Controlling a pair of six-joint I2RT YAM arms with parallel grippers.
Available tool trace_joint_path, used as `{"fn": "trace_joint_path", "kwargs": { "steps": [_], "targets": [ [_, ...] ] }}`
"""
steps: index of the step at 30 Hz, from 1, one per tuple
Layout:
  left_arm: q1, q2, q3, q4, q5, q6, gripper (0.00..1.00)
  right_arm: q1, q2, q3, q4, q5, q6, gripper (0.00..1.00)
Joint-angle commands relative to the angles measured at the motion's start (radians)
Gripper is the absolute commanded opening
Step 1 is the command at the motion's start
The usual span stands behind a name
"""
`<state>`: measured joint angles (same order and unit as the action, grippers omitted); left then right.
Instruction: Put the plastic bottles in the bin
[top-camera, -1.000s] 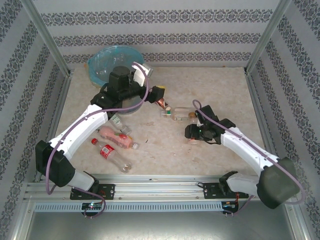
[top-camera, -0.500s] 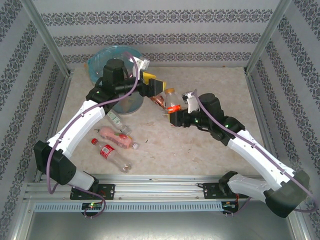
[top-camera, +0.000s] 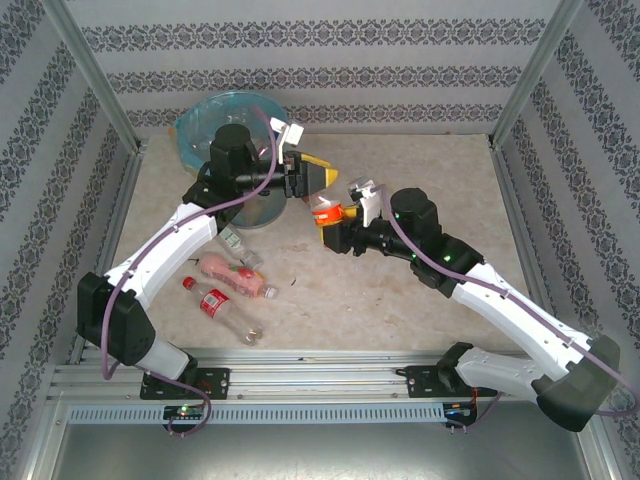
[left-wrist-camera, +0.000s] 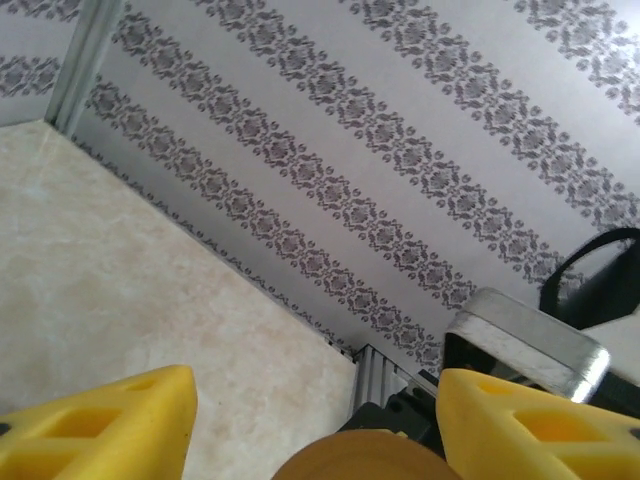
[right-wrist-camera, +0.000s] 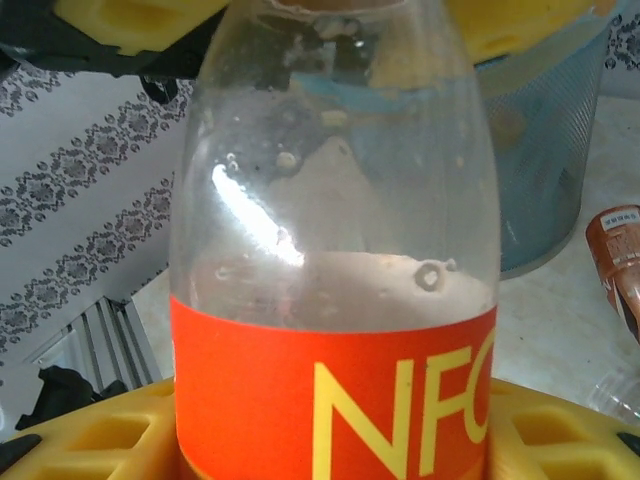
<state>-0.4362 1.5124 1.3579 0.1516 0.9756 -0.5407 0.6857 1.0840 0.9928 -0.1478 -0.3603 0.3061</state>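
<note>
Right tool (top-camera: 336, 232) is clamped on the orange-labelled bottle (right-wrist-camera: 330, 380) at label height, holding it in the air above the surface (top-camera: 340, 310), near the bin (top-camera: 195, 125) but outside it. Left tool (top-camera: 325, 180) stands parted astride the cap (left-wrist-camera: 365, 460), with a gap showing on one side. The pink bottle (top-camera: 232, 273) and red-labelled bottle (top-camera: 214, 302) lie on the surface beside the left arm.

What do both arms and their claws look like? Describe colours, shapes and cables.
Both the left arm and right arm have smooth white link shells joined by bulky black joint housings. A thin purple cable loops loosely along each. The left claw and right claw each carry two chunky yellow fingers with moulded square hollows. No lettering is readable on them.
</note>
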Motion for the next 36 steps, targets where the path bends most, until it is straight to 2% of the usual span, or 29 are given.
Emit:
{"fn": "trace_joint_path", "kwargs": {
  "steps": [1, 6, 14, 17, 20, 28, 30, 33, 34, 36],
  "targets": [
    [0.010, -0.009, -0.008, 0.138, 0.055, -0.054, 0.53, 0.016, -0.011, 0.013, 0.086, -0.013, -0.033, 0.47],
    [0.009, -0.014, 0.020, 0.054, 0.031, -0.022, 0.34, 0.021, -0.009, 0.018, 0.100, -0.017, -0.045, 0.47],
    [0.011, -0.039, 0.003, 0.072, 0.014, -0.019, 0.25, 0.028, -0.016, 0.007, 0.102, 0.027, -0.045, 0.50],
    [0.010, -0.047, -0.006, 0.090, -0.002, -0.022, 0.18, 0.031, -0.026, -0.019, 0.129, 0.047, -0.041, 0.50],
    [0.011, -0.049, -0.005, 0.086, -0.002, -0.022, 0.16, 0.031, -0.025, -0.032, 0.157, 0.053, -0.035, 0.51],
    [0.012, -0.040, -0.016, 0.059, -0.024, 0.005, 0.01, 0.037, 0.002, -0.017, 0.166, 0.059, -0.041, 0.51],
    [0.016, -0.047, -0.016, 0.061, -0.042, 0.009, 0.00, 0.038, 0.003, -0.019, 0.162, 0.072, -0.041, 0.54],
    [0.034, -0.068, -0.018, 0.081, -0.097, 0.012, 0.00, 0.038, 0.000, -0.019, 0.149, 0.126, -0.035, 0.66],
    [0.041, -0.082, -0.023, 0.098, -0.128, 0.009, 0.00, 0.038, -0.003, -0.018, 0.143, 0.155, -0.035, 0.73],
    [0.057, -0.107, -0.032, 0.133, -0.198, -0.001, 0.00, 0.039, -0.013, -0.015, 0.130, 0.204, -0.037, 0.79]
  ]
}}
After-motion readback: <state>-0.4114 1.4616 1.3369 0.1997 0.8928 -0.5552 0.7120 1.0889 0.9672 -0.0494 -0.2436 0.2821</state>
